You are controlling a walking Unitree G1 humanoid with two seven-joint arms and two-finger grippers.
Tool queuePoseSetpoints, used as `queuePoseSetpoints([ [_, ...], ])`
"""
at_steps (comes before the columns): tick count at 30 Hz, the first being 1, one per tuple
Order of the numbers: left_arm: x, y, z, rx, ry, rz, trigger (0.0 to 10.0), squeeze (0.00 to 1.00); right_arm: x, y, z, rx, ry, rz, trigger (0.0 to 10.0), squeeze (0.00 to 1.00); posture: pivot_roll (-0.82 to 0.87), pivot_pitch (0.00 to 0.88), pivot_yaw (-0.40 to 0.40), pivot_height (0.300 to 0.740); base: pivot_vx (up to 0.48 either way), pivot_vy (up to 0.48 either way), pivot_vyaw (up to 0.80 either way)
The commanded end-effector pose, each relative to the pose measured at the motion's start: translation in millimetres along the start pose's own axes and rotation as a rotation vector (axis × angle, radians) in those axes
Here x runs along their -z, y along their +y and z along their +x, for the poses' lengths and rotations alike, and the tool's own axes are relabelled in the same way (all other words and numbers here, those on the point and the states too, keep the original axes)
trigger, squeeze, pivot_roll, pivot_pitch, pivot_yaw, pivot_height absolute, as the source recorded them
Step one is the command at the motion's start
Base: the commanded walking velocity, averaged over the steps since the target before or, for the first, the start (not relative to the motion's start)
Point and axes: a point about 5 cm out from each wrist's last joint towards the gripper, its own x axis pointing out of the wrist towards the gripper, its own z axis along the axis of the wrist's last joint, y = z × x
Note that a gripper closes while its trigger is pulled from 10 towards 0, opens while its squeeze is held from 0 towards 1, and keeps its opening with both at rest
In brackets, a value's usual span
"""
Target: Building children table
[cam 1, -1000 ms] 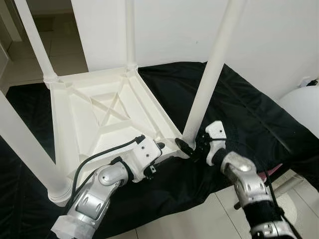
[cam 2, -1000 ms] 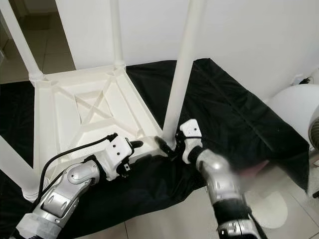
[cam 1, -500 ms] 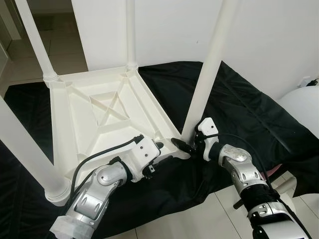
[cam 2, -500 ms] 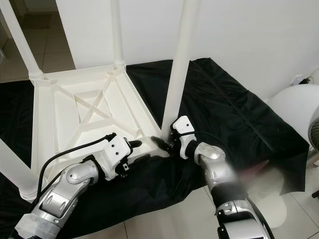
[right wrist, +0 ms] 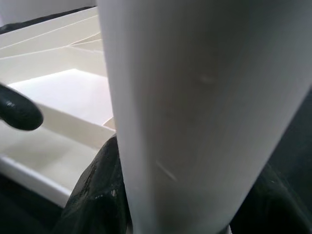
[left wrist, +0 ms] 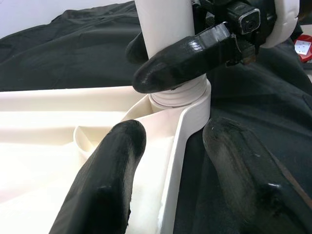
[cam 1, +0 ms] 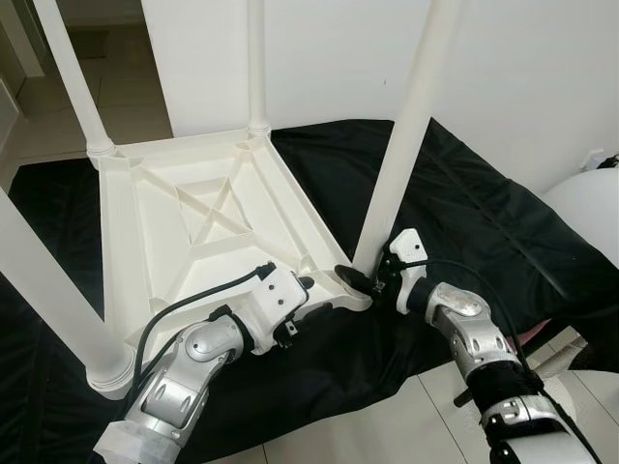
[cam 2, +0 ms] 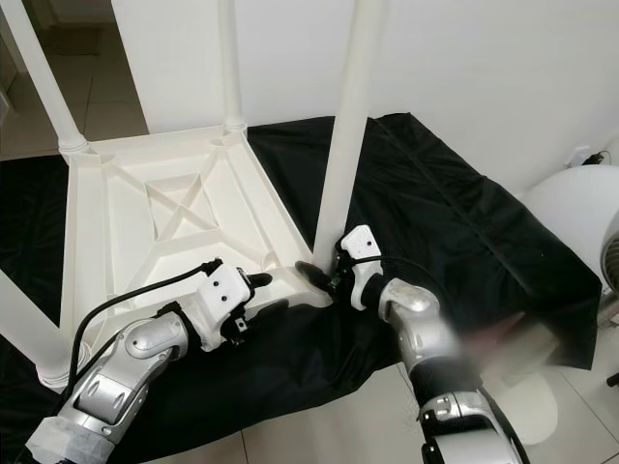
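Tabletop (cam 1: 184, 227) lay upside down on black cloth (cam 1: 484, 213), legs up. Since a second ago right gripper (cam 1: 372, 280) turned and shifted slightly at near leg (cam 1: 401, 145) at its socket, jaws around it; left gripper (cam 1: 314, 295) stayed straddling the tabletop edge, jaws spread. Leg seating likely under way.

Silver jointed arms, white wrist housings, black cables, left gripper (cam 1: 311, 296) and right gripper (cam 1: 360, 281) with long black fingers (left wrist: 109, 180)

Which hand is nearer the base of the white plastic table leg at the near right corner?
Right. The right hand clasps the leg at its base; the left hand straddles the tabletop rim beside it.
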Motion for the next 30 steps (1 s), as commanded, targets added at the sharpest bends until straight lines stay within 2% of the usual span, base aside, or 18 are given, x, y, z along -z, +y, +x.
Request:
queuePoseSetpoints([
  [1,-1,-1.2,-0.7,-0.003,0.007,0.011,10.0,0.0,9,0.5,-2.6,0.044,0.049,0.013,10.0,0.0,-0.02,0.023,-0.027,0.74,0.0,0.0,0.0],
  [4,-1,-1.6,-1.0,0.0,0.009,0.011,10.0,0.0,8,3.2,-2.2,0.084,0.042,0.014,10.0,0.0,-0.02,0.024,-0.026,0.74,0.0,0.0,0.0],
  [7,1,-1.9,0.1,0.009,0.017,0.022,10.0,0.0,11,15.6,-0.6,0.281,0.036,0.093,10.0,0.0,-0.03,0.026,-0.018,0.74,0.0,0.0,0.0],
  [10,1,-2.0,0.3,0.011,0.017,0.023,10.0,0.0,11,19.2,-0.2,0.327,0.034,0.107,10.0,0.0,-0.03,0.027,-0.014,0.74,0.0,0.0,0.0],
  [17,2,-1.8,0.7,0.011,0.015,0.021,10.0,0.0,13,47.6,5.3,0.538,0.039,0.191,10.0,0.0,-0.04,0.025,-0.012,0.74,0.0,0.0,0.0],
  [25,1,-1.1,1.9,0.01,0.012,0.024,10.0,0.0,5,66.5,18.4,0.59,0.017,0.257,10.0,0.0,-0.03,0.022,-0.01,0.74,0.0,0.0,0.0],
  [30,1,-1.4,1.6,0.012,0.013,0.024,10.0,0.0,4,63.3,14.7,0.598,0.014,0.246,10.0,0.0,-0.03,0.024,-0.007,0.74,0.0,0.0,0.0],
])
